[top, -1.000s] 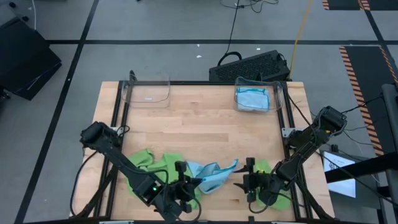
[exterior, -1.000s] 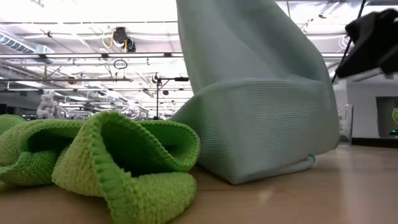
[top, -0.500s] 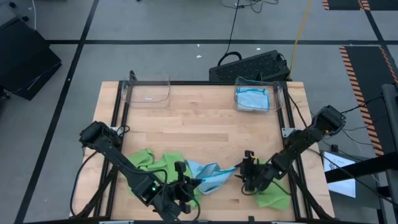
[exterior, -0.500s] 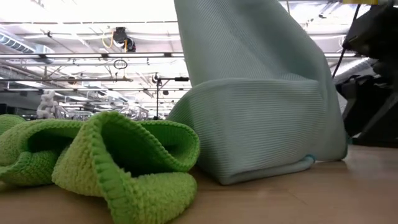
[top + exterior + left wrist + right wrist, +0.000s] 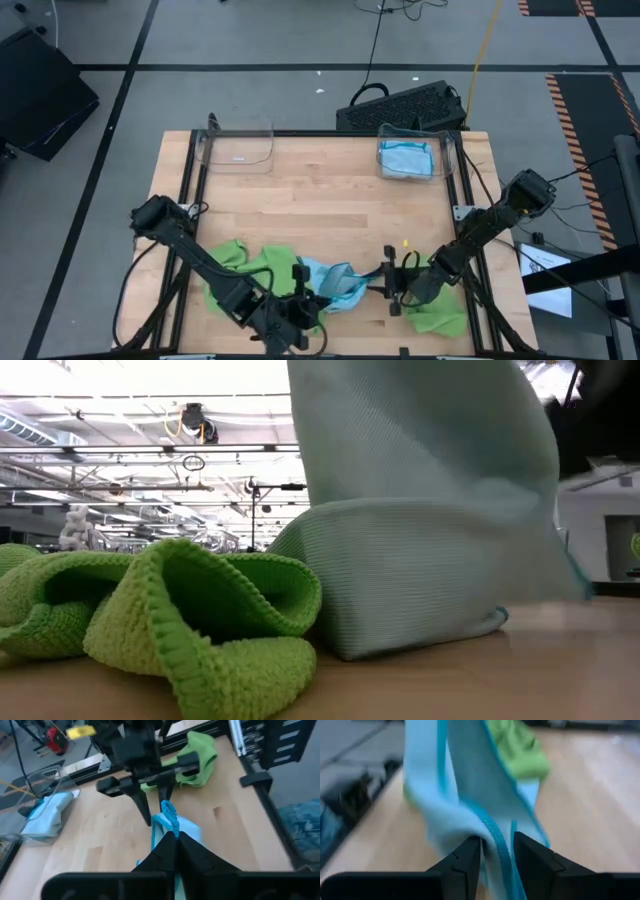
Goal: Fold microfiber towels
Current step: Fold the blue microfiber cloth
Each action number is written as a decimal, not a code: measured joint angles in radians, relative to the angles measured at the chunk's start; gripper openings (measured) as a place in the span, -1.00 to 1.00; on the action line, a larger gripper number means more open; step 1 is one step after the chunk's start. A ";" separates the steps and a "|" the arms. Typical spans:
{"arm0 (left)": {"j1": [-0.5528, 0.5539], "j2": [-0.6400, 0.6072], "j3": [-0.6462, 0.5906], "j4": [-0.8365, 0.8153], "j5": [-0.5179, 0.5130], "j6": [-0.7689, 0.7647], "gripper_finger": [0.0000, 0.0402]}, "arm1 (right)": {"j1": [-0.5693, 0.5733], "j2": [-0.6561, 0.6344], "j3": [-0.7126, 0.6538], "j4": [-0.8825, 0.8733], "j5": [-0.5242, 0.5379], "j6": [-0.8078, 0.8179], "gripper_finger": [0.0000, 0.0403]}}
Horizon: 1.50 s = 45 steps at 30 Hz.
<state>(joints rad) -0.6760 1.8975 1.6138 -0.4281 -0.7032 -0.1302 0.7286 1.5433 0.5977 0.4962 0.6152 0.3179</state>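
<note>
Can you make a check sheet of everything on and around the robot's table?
Surface: wooden table, bare in the middle.
Job's things: light blue towel lifted between both arms; lime green towels crumpled beside it; another green towel under the right arm.
Clutter: clear bin, empty; second bin holding blue cloth.
Grippers: left gripper shut on the blue towel; right gripper, jaws around its edge.
Cables: black and yellow, on the floor.
Surroundings: black case behind the table.

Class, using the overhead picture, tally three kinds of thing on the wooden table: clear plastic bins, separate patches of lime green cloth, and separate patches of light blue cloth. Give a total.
Clear plastic bins: 2 (left, right)
Lime green cloth patches: 2 (front left, front right)
Light blue cloth patches: 2 (front middle, inside the right bin)
Total: 6
</note>
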 joint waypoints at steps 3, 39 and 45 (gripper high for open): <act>0.024 0.023 0.000 0.041 0.043 0.034 -0.92 | -0.003 0.000 0.037 0.050 0.014 -0.056 -0.43; 0.078 0.052 0.000 0.117 0.155 0.097 -0.93 | 0.043 0.000 0.106 0.152 0.009 -0.121 -0.04; 0.068 0.045 -0.001 0.112 0.053 0.093 -0.96 | 0.060 0.000 0.106 0.054 0.008 -0.063 -0.04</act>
<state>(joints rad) -0.6079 1.9429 1.6132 -0.3162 -0.6500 -0.0371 0.7884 1.5429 0.7040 0.5503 0.6236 0.2545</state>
